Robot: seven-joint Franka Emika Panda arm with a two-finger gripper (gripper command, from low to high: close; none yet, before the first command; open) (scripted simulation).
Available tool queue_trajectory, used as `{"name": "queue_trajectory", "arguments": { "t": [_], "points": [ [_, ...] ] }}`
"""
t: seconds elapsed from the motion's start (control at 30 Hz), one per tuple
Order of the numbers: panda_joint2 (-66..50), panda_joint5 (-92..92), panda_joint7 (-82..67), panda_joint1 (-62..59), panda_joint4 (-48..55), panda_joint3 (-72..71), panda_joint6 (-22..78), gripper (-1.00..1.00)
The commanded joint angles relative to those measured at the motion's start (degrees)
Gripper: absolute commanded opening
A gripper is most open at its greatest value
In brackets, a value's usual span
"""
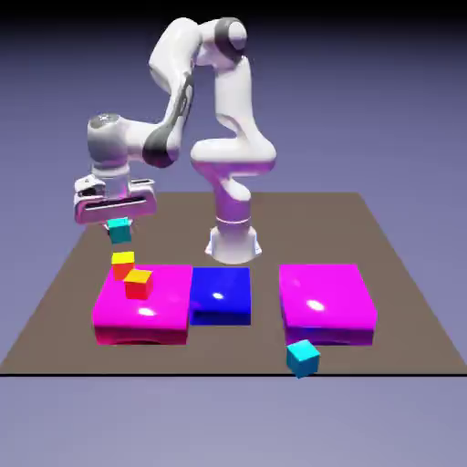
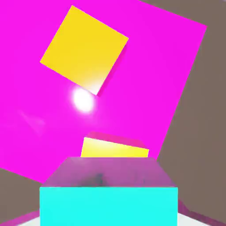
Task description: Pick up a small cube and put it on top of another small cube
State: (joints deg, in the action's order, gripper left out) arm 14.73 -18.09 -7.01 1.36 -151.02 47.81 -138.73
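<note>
Apparently, teal cube (image 1: 119, 231) in gripper (image 1: 119, 224)

On the bench (image 1: 264, 351), the middle block (image 1: 221, 294) sits between the left block (image 1: 146, 315) and right block (image 1: 326, 296). The near cube (image 1: 139, 285) and, seemingly, the far cube (image 1: 123, 265) rest on the left one; the lone cube (image 1: 303, 358) lies before the right.
</note>
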Motion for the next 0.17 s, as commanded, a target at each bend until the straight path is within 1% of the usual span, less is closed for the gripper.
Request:
{"name": "queue_trajectory", "arguments": {
  "t": [0.0,0.03,0.07,0.1,0.13],
  "points": [
    [-2.0,0.9,-0.8,0.4,-0.7,0.7,-2.5,-1.0],
    [-3.4,1.6,-1.4,0.6,-1.2,1.2,-4.3,-1.0],
    [-3.4,1.6,-1.4,0.6,-1.2,1.2,-4.3,1.0],
    [-3.4,1.6,-1.4,0.6,-1.2,1.2,-4.3,1.0],
    [-1.4,0.6,-0.5,0.3,-0.5,0.5,-1.8,1.0]
  ]
}}
